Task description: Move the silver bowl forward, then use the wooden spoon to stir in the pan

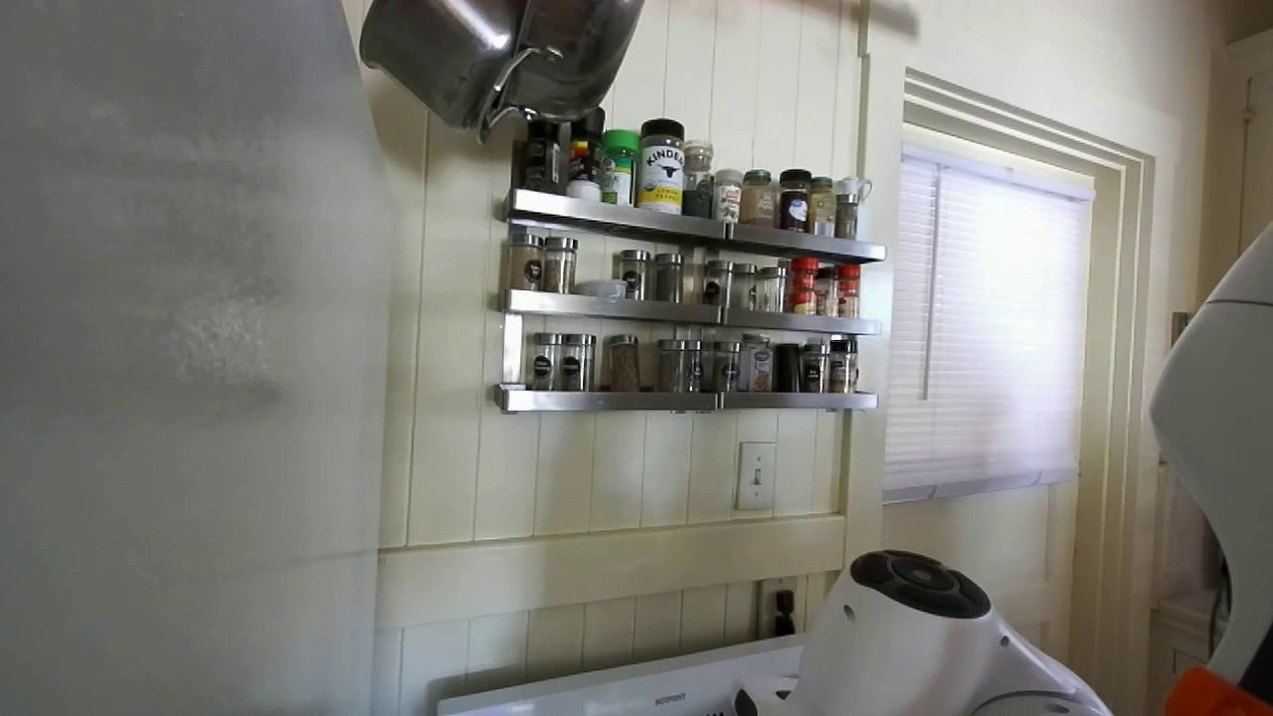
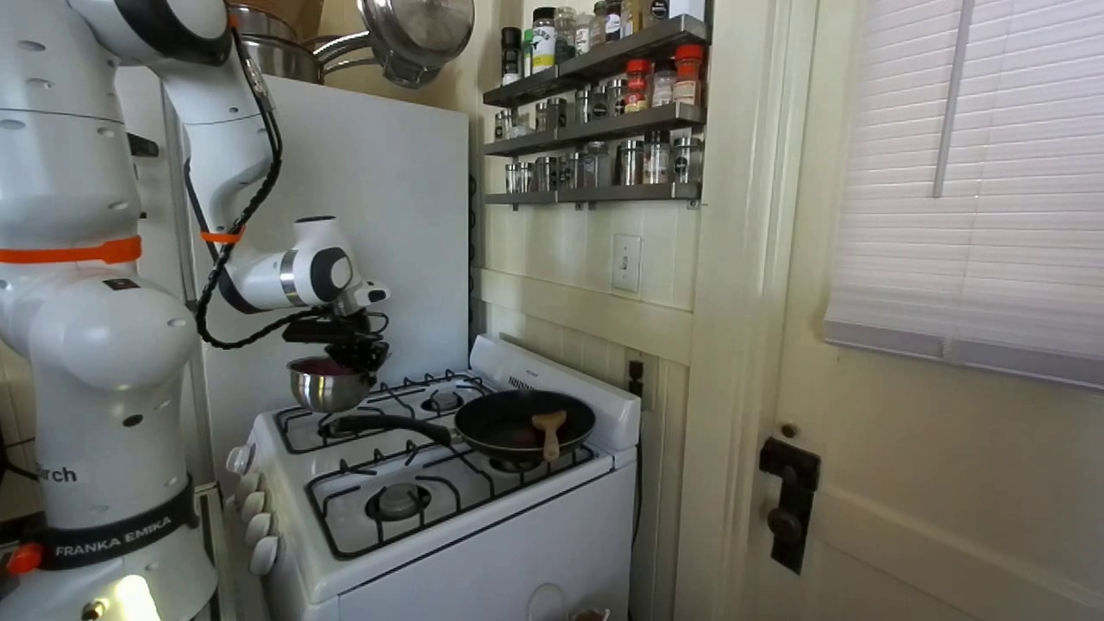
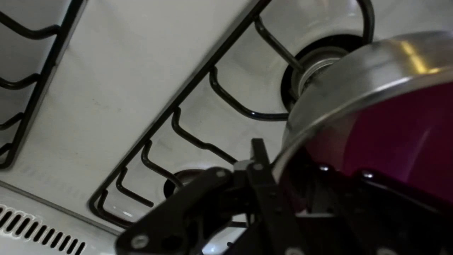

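The silver bowl (image 2: 326, 392), magenta inside, is over the front burner beside the fridge. In the wrist view the bowl (image 3: 354, 79) fills the right side. My gripper (image 3: 286, 156) straddles its rim, one of the dark fingers (image 3: 261, 157) outside the wall, the other in shadow inside. A gap wider than the rim shows between them. Whether the bowl bears fully on the grate I cannot tell. In an exterior view the gripper (image 2: 362, 355) is at the bowl's far rim. The black pan (image 2: 487, 414) sits on a back burner, with the wooden spoon (image 2: 549, 424) inside it.
The pan's long handle (image 2: 388, 422) reaches toward the bowl. Black grates (image 3: 198, 81) cover the white stove (image 2: 466, 526), whose raised back panel (image 2: 569, 388) stands behind the pan. A tall fridge (image 2: 379, 172) borders the stove. Spice shelves (image 1: 696, 313) hang on the wall.
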Motion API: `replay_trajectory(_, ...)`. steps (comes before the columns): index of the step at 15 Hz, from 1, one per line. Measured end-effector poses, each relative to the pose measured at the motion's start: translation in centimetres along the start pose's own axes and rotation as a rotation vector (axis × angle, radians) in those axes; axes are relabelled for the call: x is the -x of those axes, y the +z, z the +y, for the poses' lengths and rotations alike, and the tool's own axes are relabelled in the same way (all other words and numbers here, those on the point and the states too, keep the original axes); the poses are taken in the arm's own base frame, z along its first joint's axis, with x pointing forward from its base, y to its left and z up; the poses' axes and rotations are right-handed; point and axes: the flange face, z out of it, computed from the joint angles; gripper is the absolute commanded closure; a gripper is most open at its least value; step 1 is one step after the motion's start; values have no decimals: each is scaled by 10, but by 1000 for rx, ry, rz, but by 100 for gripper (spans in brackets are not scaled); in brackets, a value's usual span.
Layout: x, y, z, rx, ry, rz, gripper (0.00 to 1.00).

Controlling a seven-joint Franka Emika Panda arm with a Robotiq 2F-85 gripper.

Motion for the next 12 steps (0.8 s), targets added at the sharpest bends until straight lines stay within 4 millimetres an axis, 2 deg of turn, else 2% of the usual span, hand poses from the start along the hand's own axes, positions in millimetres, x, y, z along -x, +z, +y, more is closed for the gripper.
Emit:
replay_trajectory(6, 3, 5, -2, -3, 22, -13, 1)
replay_trajectory(12, 0, 3, -9, -24, 60, -10, 0)
